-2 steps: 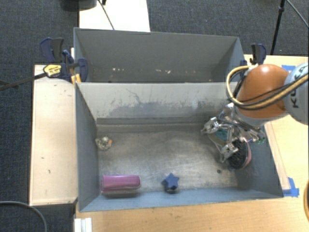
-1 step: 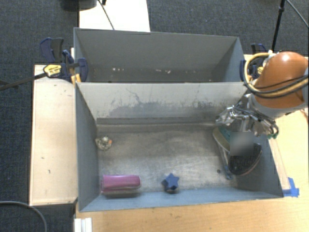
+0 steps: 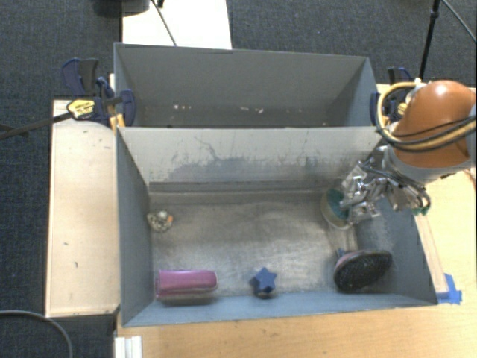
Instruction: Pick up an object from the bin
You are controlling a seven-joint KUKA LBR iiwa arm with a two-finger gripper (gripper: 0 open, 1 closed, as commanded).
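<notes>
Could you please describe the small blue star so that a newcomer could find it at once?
Look in the grey metal bin, along its near wall at the bottom of the view. Between a pink block on the view's left and a dark oval thing on the view's right lies the blue star, the only star-shaped piece there.

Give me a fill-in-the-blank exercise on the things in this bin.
In the grey metal bin, the pink rectangular block lies ____ of the small blue star-shaped piece.
The dark oval object lies to that piece's ____.
The round thing nearest the gripper is coloured ____.
Missing words: left; right; teal.
</notes>
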